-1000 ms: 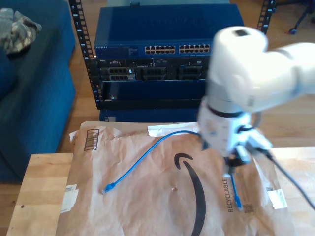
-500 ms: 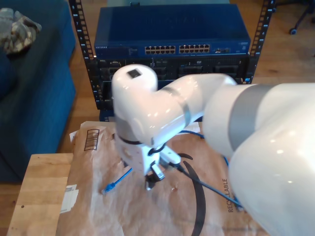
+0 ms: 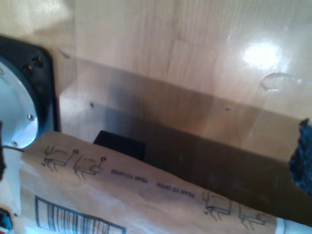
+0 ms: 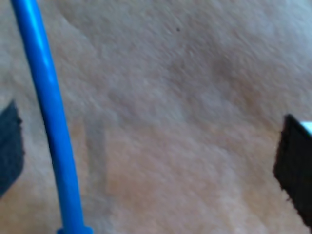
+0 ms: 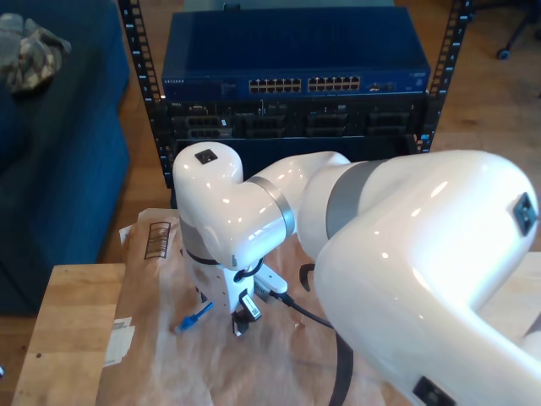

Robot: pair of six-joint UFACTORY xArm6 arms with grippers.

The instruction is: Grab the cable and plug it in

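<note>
my second gripper (image 4: 151,161): low over the paper (image 5: 161,338), jaws apart, nothing between them | cable (image 4: 51,122): on the paper, just inside one finger (image 4: 9,146); plug (image 5: 193,319) at 9 o'clock of the gripper in exterior view | my first gripper: state unclear, near worktop (image 3: 195,44) edge

Glossy white rounded arm (image 5: 397,254), grey joint bands, black cable (image 5: 308,315), dark claw pads (image 4: 295,170)
</note>
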